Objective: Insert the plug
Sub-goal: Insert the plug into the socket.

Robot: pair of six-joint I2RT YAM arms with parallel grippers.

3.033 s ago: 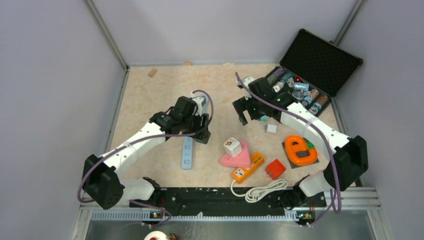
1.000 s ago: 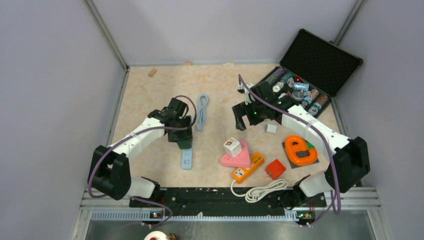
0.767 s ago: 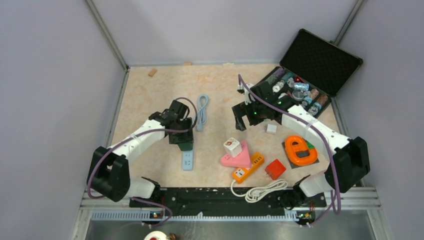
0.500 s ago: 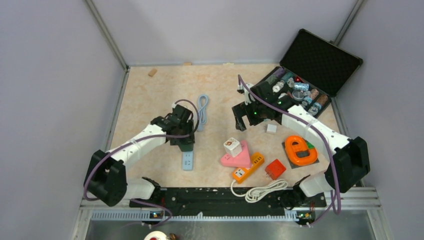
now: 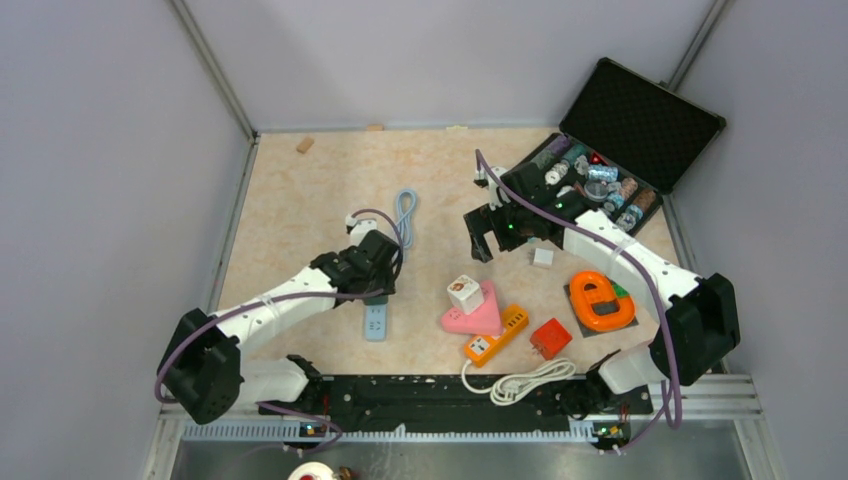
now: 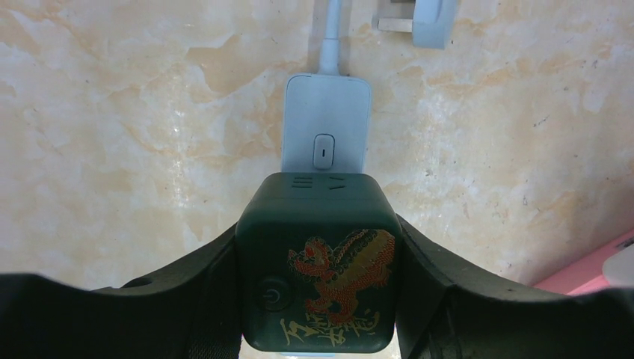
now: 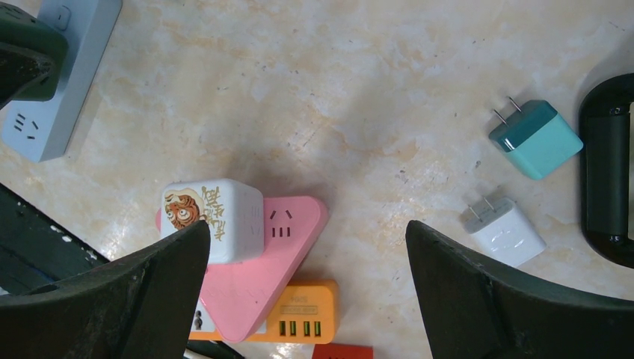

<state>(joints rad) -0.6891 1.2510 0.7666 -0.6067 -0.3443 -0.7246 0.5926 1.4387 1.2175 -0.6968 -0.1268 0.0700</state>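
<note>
Toward the left half of the marbled beige tabletop [image 5: 300, 190], the left arm reaches forward from its base at the near edge, elbow bent low and wrist turned down. The left end effector [image 6: 318, 273] grips a dark green cube-shaped plug [image 6: 318, 254] with a red and gold dragon print, one finger pressed on each side face. The plug sits over a pale blue plastic power strip [image 5: 375, 322] that lies lengthwise, pointing at the near edge. In the wrist view the cube covers the strip just short of its switch, and I cannot tell whether the prongs are seated. A pale blue coiled cable [image 5: 404, 215] runs from the strip toward the far edge.

The right arm stretches from the near right corner toward the middle of the tabletop, where the right end effector [image 5: 482, 238] hangs with its fingers spread wide, holding nothing.

Below it lie a small teal plug adapter [image 7: 536, 138] and a small white plug adapter [image 7: 502, 232], apart from each other. Nearer the near edge, a white cube adapter with a tiger print [image 7: 213, 217] rests on a pink triangular power strip [image 7: 262, 277], which touches an orange power strip [image 5: 497, 335]. A red cube adapter [image 5: 550, 338] lies just beside that. An open black case [image 5: 640, 110] fills the far right corner.
</note>
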